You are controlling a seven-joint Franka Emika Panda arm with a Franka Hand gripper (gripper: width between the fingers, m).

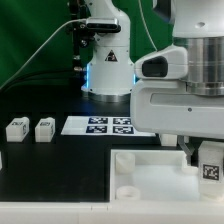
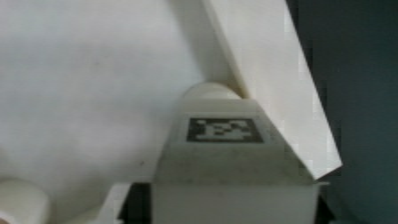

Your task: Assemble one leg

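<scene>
Leg (image 1: 210, 168) sits at the lower right of the frame, seemingly clamped in the end effector (image 1: 203, 156) over the tray (image 1: 150, 166), so its fixing looks unfinished; two more legs (image 1: 45, 128) wait at middle left.

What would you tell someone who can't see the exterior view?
The robot's gripper holds a small white leg over the white tray. Three more legs and the marker board lie on the black table farther back.
</scene>
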